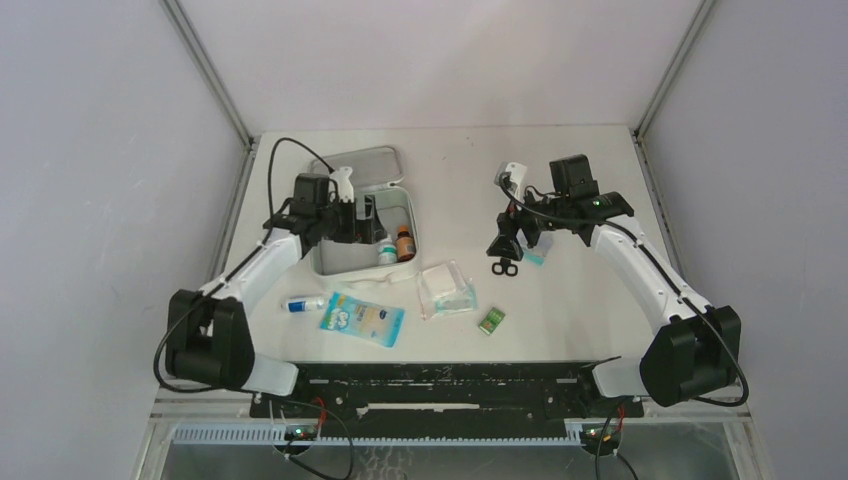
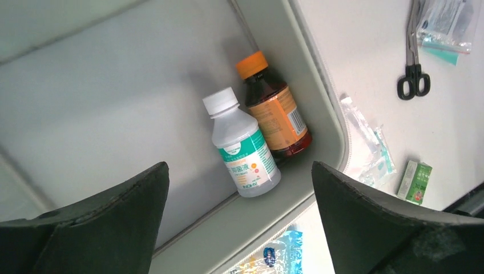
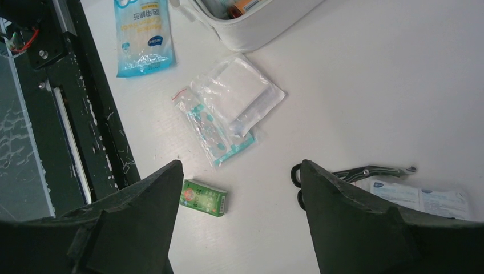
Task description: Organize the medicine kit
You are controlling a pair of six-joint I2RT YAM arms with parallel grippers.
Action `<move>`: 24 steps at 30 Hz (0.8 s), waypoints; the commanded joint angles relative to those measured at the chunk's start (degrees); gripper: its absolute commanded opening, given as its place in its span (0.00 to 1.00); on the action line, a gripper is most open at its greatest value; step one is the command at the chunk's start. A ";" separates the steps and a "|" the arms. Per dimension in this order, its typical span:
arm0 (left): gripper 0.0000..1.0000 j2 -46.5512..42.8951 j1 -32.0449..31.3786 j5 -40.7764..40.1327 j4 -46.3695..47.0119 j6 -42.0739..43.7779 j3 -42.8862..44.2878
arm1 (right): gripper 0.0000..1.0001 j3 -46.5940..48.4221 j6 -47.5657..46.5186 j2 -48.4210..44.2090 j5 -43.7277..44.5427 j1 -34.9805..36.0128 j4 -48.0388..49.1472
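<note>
Above the table, the medicine kit (image 1: 345,258) lies open left of centre, the left gripper (image 1: 365,218) over it and the right gripper (image 1: 512,242) well apart, near the scissors (image 1: 505,267).

At the left wrist, the jaws stand wide and empty above a white bottle (image 2: 242,154) and a brown bottle (image 2: 277,117), which sit against the kit's wall. A straight lift should clear the rim.

At the right wrist, the jaws are apart and empty. The scissors lie just beside a packet (image 3: 422,200) with bare table on their other side, so a centred descent seems wise.

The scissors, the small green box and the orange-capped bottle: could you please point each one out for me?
scissors (image 2: 412,68), left wrist view, just above the handle loops.
small green box (image 3: 204,197), right wrist view, middle of its top face.
orange-capped bottle (image 2: 277,117), left wrist view, on its orange label.
</note>
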 commanded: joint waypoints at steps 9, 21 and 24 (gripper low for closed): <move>1.00 -20.58 0.13 -11.18 9.36 11.17 -2.46 | 0.85 -4.67 -13.86 -5.78 2.65 1.07 -2.78; 1.00 -24.99 0.21 -7.48 -3.71 26.14 0.62 | 0.95 -16.29 -30.69 -6.76 13.71 11.87 -4.55; 1.00 -26.08 0.23 -6.43 -5.73 27.77 0.49 | 0.95 -17.00 -31.90 -3.86 15.30 13.86 -3.90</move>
